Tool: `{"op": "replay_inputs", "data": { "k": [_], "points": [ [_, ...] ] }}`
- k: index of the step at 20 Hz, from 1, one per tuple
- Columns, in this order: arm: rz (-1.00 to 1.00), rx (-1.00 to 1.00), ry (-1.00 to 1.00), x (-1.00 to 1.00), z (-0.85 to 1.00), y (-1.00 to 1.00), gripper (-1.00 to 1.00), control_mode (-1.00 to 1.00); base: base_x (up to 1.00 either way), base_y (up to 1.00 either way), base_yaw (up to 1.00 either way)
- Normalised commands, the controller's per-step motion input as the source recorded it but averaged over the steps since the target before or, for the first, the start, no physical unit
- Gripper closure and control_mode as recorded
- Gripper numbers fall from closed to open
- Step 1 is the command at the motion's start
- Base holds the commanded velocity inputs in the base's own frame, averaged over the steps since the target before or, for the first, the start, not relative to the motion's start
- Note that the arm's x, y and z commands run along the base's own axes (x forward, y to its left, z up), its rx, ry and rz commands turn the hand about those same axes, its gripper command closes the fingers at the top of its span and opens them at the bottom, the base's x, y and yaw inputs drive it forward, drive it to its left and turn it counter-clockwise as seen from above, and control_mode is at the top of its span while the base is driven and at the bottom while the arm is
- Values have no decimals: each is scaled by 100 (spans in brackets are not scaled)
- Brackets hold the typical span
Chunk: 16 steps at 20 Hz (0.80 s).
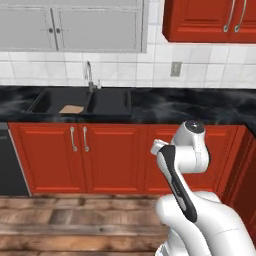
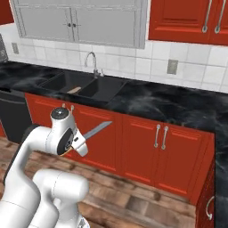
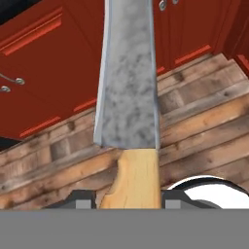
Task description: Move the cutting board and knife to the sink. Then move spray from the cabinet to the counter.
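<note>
My gripper (image 3: 127, 199) is shut on the yellow-orange handle of the knife (image 3: 127, 92), whose grey blade points away from the hand. In the right base view the knife (image 2: 98, 130) sticks out from the gripper (image 2: 82, 141) in front of the red base cabinets, low and well short of the sink (image 2: 104, 89). The light-tan cutting board (image 1: 71, 109) lies in the left basin of the black sink (image 1: 107, 102); the right base view shows a corner of the cutting board (image 2: 75, 90). The red wall cabinet (image 1: 210, 20) above the black counter (image 1: 190, 107) has its doors closed. The spray is out of view.
A chrome faucet (image 1: 89, 75) rises behind the sink. Red base cabinets (image 1: 100, 160) with silver handles run under the counter, with a dark dishwasher (image 1: 10, 160) at the left. Wooden floor (image 1: 75, 220) lies between the base and the cabinets. Grey wall cabinets (image 1: 70, 25) hang over the sink.
</note>
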Motion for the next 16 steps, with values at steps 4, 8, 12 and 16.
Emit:
{"op": "replay_inputs", "data": {
  "k": [4, 8, 12, 16],
  "points": [
    [0, 0, 0, 0, 0, 0, 100, 100, 90, 36, 0],
    [0, 0, 0, 0, 0, 0, 100, 100, 88, 45, 0],
    [0, 0, 0, 0, 0, 0, 100, 100, 79, 59, 0],
    [0, 0, 0, 0, 0, 0, 100, 100, 68, 68, -1]
  ]
}}
